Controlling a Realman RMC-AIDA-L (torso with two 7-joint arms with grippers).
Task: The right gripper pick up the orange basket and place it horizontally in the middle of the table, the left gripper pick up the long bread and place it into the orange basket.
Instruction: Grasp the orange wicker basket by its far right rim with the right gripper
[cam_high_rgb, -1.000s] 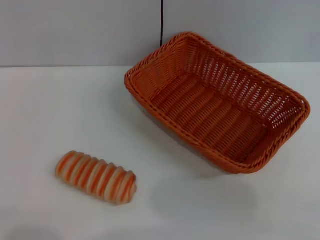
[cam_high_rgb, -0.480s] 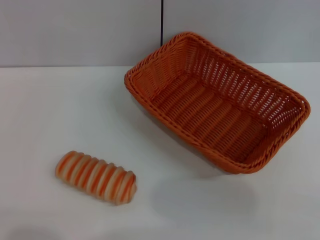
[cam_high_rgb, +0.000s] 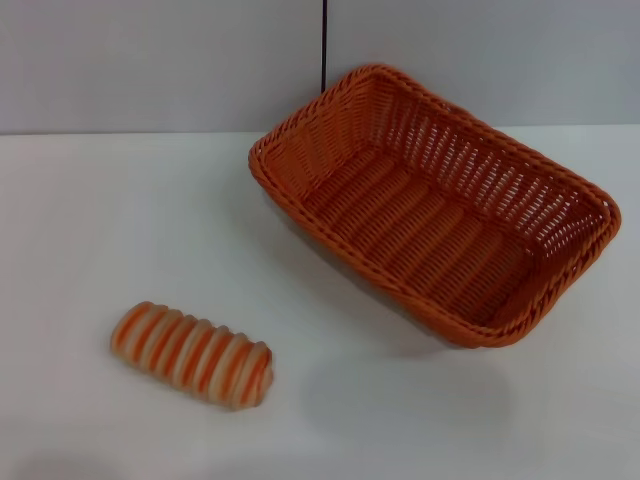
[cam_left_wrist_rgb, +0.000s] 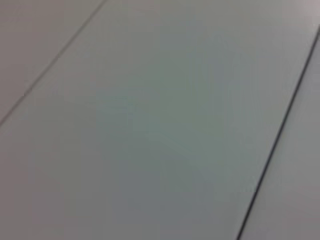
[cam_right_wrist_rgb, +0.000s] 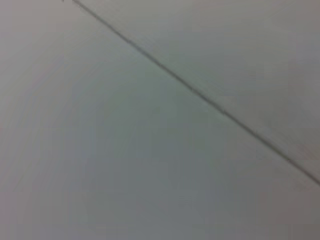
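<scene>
Setting: grey panelled wall (cam_high_rgb: 150, 60) with one dark vertical seam, behind a white table (cam_high_rgb: 120, 220).

Item 1: orange basket (cam_high_rgb: 430, 200), large, woven, empty, resting at the table's far right, set at a diagonal; its far corner sits just right of the wall seam.

Item 2: long bread (cam_high_rgb: 191, 354), small striped loaf, lying at the near left, well apart from the basket, tilted slightly.

Not visible: either gripper; neither arm appears in the head view, so finger state cannot be told. Both wrist views show only blurred grey panels crossed by thin dark seams, nothing of basket or bread.
</scene>
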